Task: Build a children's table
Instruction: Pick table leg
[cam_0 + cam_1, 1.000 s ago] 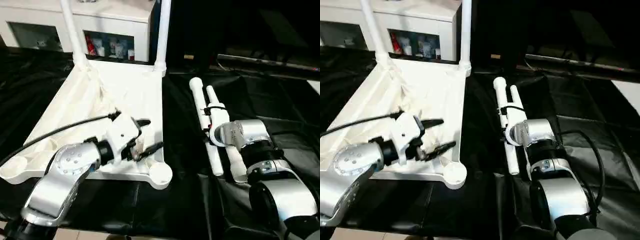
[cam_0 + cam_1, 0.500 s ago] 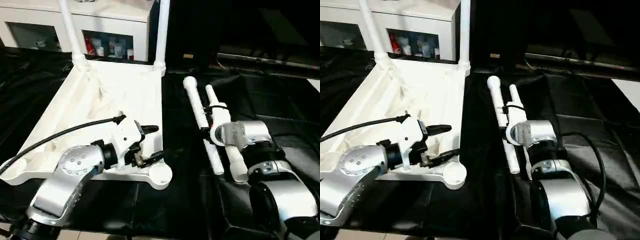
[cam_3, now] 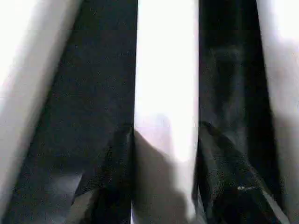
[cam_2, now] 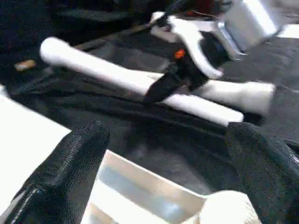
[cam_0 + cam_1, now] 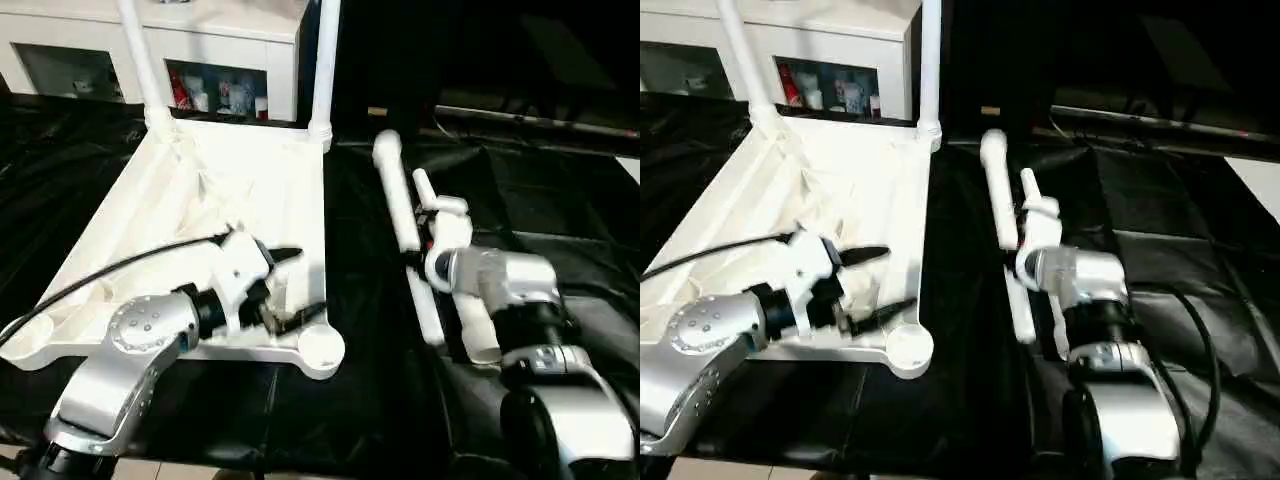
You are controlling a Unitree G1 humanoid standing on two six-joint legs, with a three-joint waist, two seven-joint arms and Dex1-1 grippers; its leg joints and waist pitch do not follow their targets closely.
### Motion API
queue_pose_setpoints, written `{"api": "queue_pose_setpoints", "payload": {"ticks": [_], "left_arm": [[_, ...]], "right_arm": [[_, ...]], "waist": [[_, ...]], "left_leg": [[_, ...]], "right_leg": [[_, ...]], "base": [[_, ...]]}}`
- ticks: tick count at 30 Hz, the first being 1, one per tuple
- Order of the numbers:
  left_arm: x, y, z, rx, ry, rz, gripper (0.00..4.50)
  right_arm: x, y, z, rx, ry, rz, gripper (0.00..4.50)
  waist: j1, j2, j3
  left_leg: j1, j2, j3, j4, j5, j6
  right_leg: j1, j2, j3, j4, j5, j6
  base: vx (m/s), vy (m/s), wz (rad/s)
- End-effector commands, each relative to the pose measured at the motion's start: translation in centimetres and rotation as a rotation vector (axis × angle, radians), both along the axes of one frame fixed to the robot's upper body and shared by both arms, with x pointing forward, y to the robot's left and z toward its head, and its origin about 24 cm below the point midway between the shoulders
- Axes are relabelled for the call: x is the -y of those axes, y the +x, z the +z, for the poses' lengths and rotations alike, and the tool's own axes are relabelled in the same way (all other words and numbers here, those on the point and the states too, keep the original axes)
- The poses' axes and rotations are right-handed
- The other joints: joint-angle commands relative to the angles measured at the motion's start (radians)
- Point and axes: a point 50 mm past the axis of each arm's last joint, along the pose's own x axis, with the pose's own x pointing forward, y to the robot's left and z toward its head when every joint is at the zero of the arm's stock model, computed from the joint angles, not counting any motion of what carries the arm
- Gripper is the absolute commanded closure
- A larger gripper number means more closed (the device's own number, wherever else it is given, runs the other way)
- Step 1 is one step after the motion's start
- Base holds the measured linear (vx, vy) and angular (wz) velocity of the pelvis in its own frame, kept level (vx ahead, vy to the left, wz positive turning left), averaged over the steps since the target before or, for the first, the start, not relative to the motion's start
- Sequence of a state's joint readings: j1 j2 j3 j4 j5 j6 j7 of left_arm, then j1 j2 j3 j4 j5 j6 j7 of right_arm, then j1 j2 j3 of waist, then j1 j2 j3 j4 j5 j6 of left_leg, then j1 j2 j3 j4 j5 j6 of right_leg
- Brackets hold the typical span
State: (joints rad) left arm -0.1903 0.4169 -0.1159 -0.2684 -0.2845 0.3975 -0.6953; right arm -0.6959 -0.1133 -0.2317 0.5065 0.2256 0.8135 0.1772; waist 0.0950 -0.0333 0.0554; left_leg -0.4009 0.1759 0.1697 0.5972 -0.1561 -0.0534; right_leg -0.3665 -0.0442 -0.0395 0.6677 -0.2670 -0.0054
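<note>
Gripping one loose leg (image 5: 400, 205) between its fingers, the right gripper (image 3: 163, 154) tilts it up off the black sheet (image 5: 560, 200), a second leg (image 5: 472, 325) lying beside it. The left gripper (image 5: 300, 285) hovers wide open over the upturned top (image 5: 200, 190), near its front corner socket (image 5: 320, 350), with two legs standing in the far sockets.

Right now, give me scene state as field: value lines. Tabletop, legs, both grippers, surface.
tabletop: white top lies underside up on the black sheet
legs fitted: two legs upright in the far corner sockets, left one and right one
near right socket: empty
loose legs: two beside the tabletop, on its right
left gripper: open, over the tabletop's near right part, holds nothing
right gripper: closed around one loose leg, whose far end is raised
other loose leg: lies on the sheet beside it
</note>
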Motion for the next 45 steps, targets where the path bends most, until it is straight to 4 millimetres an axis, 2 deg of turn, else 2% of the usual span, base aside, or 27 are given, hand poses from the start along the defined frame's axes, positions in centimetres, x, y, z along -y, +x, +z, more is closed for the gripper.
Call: {"api": "queue_pose_setpoints", "payload": {"ticks": [1, 3, 4, 5, 6, 7, 9, 10, 11, 15, 16, 19, 20, 23, 24, 25, 26, 27, 28, 29, 31, 32, 36, 38, 42, 44, 45], "left_arm": [[-0.3, 1.0, 0.4, -0.021, -0.049, 0.097, 0.0], [-0.3, 1.5, 0.6, -0.03, -0.068, 0.139, 0.0], [-0.2, 2.0, 0.7, -0.047, -0.086, 0.171, 0.0], [0.8, 2.5, 1.6, -0.093, -0.198, 0.168, 0.0], [1.1, 2.5, 1.7, -0.099, -0.223, 0.161, 0.0], [2.7, 2.4, 2.6, -0.134, -0.365, 0.111, 0.0], [4.4, 2.2, 3.2, -0.155, -0.447, 0.057, 0.0], [5.1, 2.1, 3.1, -0.173, -0.465, 0.036, 0.0], [6.2, 2.0, 3.0, -0.193, -0.465, 0.008, 0.0], [7.6, 2.2, 2.5, -0.234, -0.468, -0.014, 0.0], [7.6, 2.2, 2.5, -0.235, -0.47, -0.014, 0.0], [8.0, 2.3, 2.5, -0.275, -0.509, -0.04, 0.0], [8.1, 2.1, 2.3, -0.309, -0.51, -0.057, 0.0], [7.8, 2.1, 1.7, -0.355, -0.48, -0.026, 0.0], [7.2, 2.6, 1.1, -0.403, -0.484, 0.067, 0.29], [7.1, 2.7, 1.1, -0.408, -0.494, 0.078, 0.29], [6.5, 2.9, 1.3, -0.434, -0.551, 0.123, 0.36], [6.3, 3.0, 1.6, -0.427, -0.571, 0.125, 0.42], [6.3, 3.0, 1.6, -0.427, -0.573, 0.124, 0.55], [6.2, 3.0, 1.6, -0.422, -0.586, 0.106, 0.78], [5.9, 2.8, 1.2, -0.426, -0.547, 0.108, 0.82], [5.8, 2.7, 1.1, -0.43, -0.528, 0.111, 0.89], [5.4, 2.1, 1.0, -0.456, -0.528, 0.094, 1.28], [5.4, 1.6, 1.3, -0.495, -0.573, 0.049, 1.46], [5.6, 1.2, 1.7, -0.518, -0.615, -0.015, 1.79], [6.2, 1.0, 1.4, -0.54, -0.602, -0.043, 1.96], [6.3, 1.0, 1.3, -0.542, -0.598, -0.048, 2.05]], "right_arm": [[0.5, 0.4, 2.9, 0.23, 0.125, -0.05, 3.02], [0.6, 0.4, 4.1, 0.316, 0.226, -0.08, 3.02], [0.6, 0.1, 4.8, 0.343, 0.326, -0.091, 3.02], [0.0, -0.7, 6.5, 0.394, 0.601, -0.045, 3.02], [-0.1, -0.9, 6.6, 0.398, 0.623, -0.035, 3.02], [-0.6, -1.7, 7.5, 0.432, 0.72, 0.03, 3.03], [-1.1, -2.4, 8.0, 0.456, 0.745, 0.086, 3.04], [-1.4, -2.7, 8.0, 0.463, 0.744, 0.11, 3.04], [-2.1, -3.0, 7.9, 0.467, 0.754, 0.13, 3.04], [-3.9, -3.5, 8.1, 0.468, 0.773, 0.172, 3.04], [-4.0, -3.5, 8.1, 0.468, 0.772, 0.172, 3.04], [-4.4, -3.5, 8.5, 0.469, 0.797, 0.167, 3.04], [-4.5, -3.6, 8.7, 0.466, 0.827, 0.16, 3.04], [-4.6, -3.6, 8.7, 0.468, 0.834, 0.151, 3.04], [-4.6, -3.5, 8.9, 0.479, 0.843, 0.139, 3.04], [-4.6, -3.5, 8.9, 0.481, 0.844, 0.138, 3.04], [-4.6, -3.5, 9.2, 0.49, 0.851, 0.137, 3.04], [-4.6, -3.4, 9.3, 0.492, 0.854, 0.137, 3.04], [-4.6, -3.4, 9.3, 0.492, 0.855, 0.137, 3.04], [-4.5, -3.4, 9.3, 0.494, 0.863, 0.138, 3.04], [-4.6, -3.3, 9.1, 0.485, 0.864, 0.134, 3.04], [-4.7, -3.3, 9.1, 0.483, 0.86, 0.135, 3.04], [-5.0, -3.1, 9.3, 0.482, 0.874, 0.138, 3.04], [-5.2, -3.1, 9.2, 0.474, 0.871, 0.132, 3.04], [-5.3, -3.1, 9.3, 0.469, 0.877, 0.123, 3.04], [-5.4, -3.0, 9.0, 0.462, 0.875, 0.125, 3.04], [-5.4, -3.0, 8.9, 0.459, 0.873, 0.124, 3.04]], "waist": [[0.004, 0.017, -0.066], [0.007, 0.017, -0.066], [0.007, 0.018, -0.066], [0.005, 0.02, -0.066], [0.01, 0.02, -0.067], [0.01, 0.011, -0.067], [0.023, 0.013, -0.07], [0.025, 0.007, -0.069], [0.025, 0.005, -0.067], [0.022, 0.007, -0.063], [0.02, 0.011, -0.063], [0.021, 0.008, -0.062], [0.024, 0.021, -0.063], [0.021, 0.017, -0.064], [0.021, 0.018, -0.065], [0.018, 0.019, -0.065], [0.017, 0.013, -0.066], [0.017, 0.007, -0.065], [0.021, 0.014, -0.067], [0.023, 0.009, -0.067], [0.023, 0.013, -0.067], [0.021, 0.008, -0.068], [0.021, 0.015, -0.069], [0.019, 0.011, -0.069], [0.022, 0.013, -0.067], [0.022, 0.021, -0.065], [0.022, 0.019, -0.065]], "left_leg": [[0.04, 0.056, -0.015, -0.072, -0.209, -0.092], [0.038, 0.056, -0.016, -0.073, -0.199, -0.075], [0.039, 0.054, -0.017, -0.074, -0.19, -0.068], [0.041, 0.056, -0.017, -0.074, -0.189, -0.064], [0.045, 0.056, -0.017, -0.071, -0.194, -0.056], [0.038, 0.058, -0.019, -0.074, -0.172, -0.045], [0.036, 0.058, -0.018, -0.068, -0.138, -0.036], [0.032, 0.057, -0.017, -0.069, -0.122, -0.03], [0.03, 0.055, -0.016, -0.071, -0.125, -0.029], [0.029, 0.054, -0.017, -0.075, -0.158, -0.05], [0.03, 0.054, -0.018, -0.076, -0.161, -0.056], [0.032, 0.056, -0.019, -0.079, -0.169, -0.07], [0.035, 0.057, -0.022, -0.08, -0.173, -0.077], [0.033, 0.055, -0.022, -0.081, -0.172, -0.085], [0.033, 0.055, -0.022, -0.081, -0.167, -0.087], [0.032, 0.055, -0.023, -0.08, -0.167, -0.089], [0.031, 0.053, -0.022, -0.079, -0.16, -0.086], [0.031, 0.053, -0.02, -0.078, -0.155, -0.083], [0.032, 0.052, -0.021, -0.076, -0.141, -0.077], [0.029, 0.052, -0.02, -0.076, -0.128, -0.071], [0.029, 0.052, -0.022, -0.077, -0.122, -0.066], [0.032, 0.054, -0.021, -0.077, -0.115, -0.062], [0.033, 0.053, -0.021, -0.076, -0.105, -0.068], [0.033, 0.052, -0.019, -0.076, -0.105, -0.07], [0.033, 0.051, -0.018, -0.077, -0.119, -0.076], [0.033, 0.052, -0.02, -0.08, -0.141, -0.086], [0.033, 0.052, -0.02, -0.081, -0.148, -0.088]], "right_leg": [[0.025, -0.094, 0.051, -0.084, 0.06, -0.156], [0.026, -0.094, 0.051, -0.084, 0.065, -0.155], [0.027, -0.091, 0.049, -0.083, 0.068, -0.153], [0.025, -0.087, 0.048, -0.081, 0.08, -0.153], [0.026, -0.089, 0.049, -0.08, 0.092, -0.154], [0.031, -0.091, 0.047, -0.079, 0.107, -0.162], [0.03, -0.094, 0.045, -0.079, 0.141, -0.172], [0.033, -0.094, 0.045, -0.081, 0.147, -0.167], [0.032, -0.096, 0.047, -0.086, 0.129, -0.159], [0.032, -0.098, 0.05, -0.101, 0.019, -0.12], [0.031, -0.098, 0.05, -0.101, 0.006, -0.118], [0.029, -0.097, 0.05, -0.103, -0.022, -0.106], [0.024, -0.096, 0.049, -0.1, -0.015, -0.1], [0.027, -0.092, 0.048, -0.097, 0.031, -0.091], [0.027, -0.091, 0.047, -0.094, 0.045, -0.09], [0.029, -0.092, 0.047, -0.095, 0.068, -0.09], [0.032, -0.092, 0.047, -0.096, 0.081, -0.093], [0.033, -0.092, 0.047, -0.095, 0.083, -0.095], [0.032, -0.094, 0.046, -0.095, 0.088, -0.099], [0.034, -0.094, 0.046, -0.094, 0.099, -0.098], [0.034, -0.092, 0.045, -0.093, 0.109, -0.088], [0.033, -0.091, 0.045, -0.093, 0.12, -0.08], [0.032, -0.09, 0.043, -0.088, 0.151, -0.081], [0.033, -0.089, 0.043, -0.089, 0.158, -0.086], [0.032, -0.09, 0.044, -0.091, 0.12, -0.087], [0.03, -0.09, 0.044, -0.095, 0.094, -0.075], [0.03, -0.09, 0.045, -0.098, 0.085, -0.072]], "base": [[0.0, 0.0, 0.0], [0.0, 0.0, 0.0], [0.0, 0.0, 0.0], [0.0, 0.0, 0.0], [0.0, 0.0, 0.0], [0.0, 0.0, 0.0], [0.0, 0.0, 0.0], [0.0, 0.0, 0.0], [0.0, 0.0, 0.0], [0.0, 0.0, 0.0], [0.0, 0.0, 0.0], [0.0, 0.0, 0.0], [0.0, 0.0, 0.0], [0.0, 0.0, 0.0], [0.0, 0.0, 0.0], [0.0, 0.0, 0.0], [0.0, 0.0, 0.0], [0.0, 0.0, 0.0], [0.0, 0.0, 0.0], [0.0, 0.0, 0.0], [0.0, 0.0, 0.0], [0.0, 0.0, 0.0], [0.0, 0.0, 0.0], [0.0, 0.0, 0.0], [0.0, 0.0, 0.0], [0.0, 0.0, 0.0], [0.0, 0.0, 0.0]]}}
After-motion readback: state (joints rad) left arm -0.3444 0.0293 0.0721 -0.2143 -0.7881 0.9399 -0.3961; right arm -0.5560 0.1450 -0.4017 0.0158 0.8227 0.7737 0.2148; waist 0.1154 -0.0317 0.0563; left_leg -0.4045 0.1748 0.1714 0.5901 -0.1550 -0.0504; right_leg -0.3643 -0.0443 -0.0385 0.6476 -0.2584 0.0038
